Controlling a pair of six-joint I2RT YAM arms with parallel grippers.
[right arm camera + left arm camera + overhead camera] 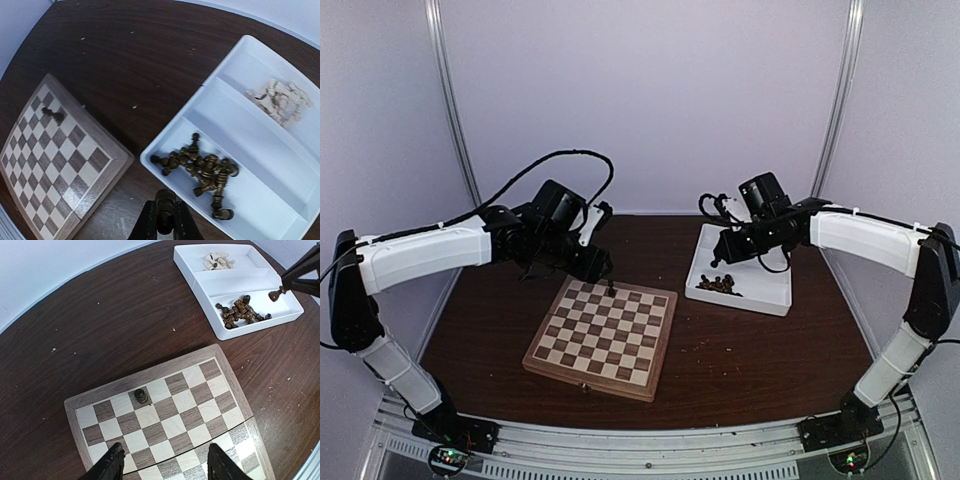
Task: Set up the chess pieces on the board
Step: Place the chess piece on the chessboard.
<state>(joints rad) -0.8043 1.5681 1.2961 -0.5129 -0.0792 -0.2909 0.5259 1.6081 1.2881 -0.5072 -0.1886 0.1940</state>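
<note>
Here's the bench (740, 360) right now. The board (605, 335) sits flat in the middle, and one dark piece (611, 287) stands upright on a dark square in its far row. That's the only piece on it.

The rest of the chess pieces are in the white tray (775, 297), which is to the right of the board and a bit apart from it. A heap of dark ones (202, 167) is jumbled in the compartment closest to the board. A smaller pile of cream ones (280, 100) is in the far compartment.

The left fingers (111, 465) hover over the board's far half, close to the standing piece. They're spread fairly wide with nothing between them, just checkered squares showing in the gap.

The right fingers (150, 222) are up over the tray beside the dark heap. They're pinched tight on a single dark pawn-looking piece (164, 200), which is lifted off the pile. The left wrist camera catches it too, dangling above the dark compartment.
</note>
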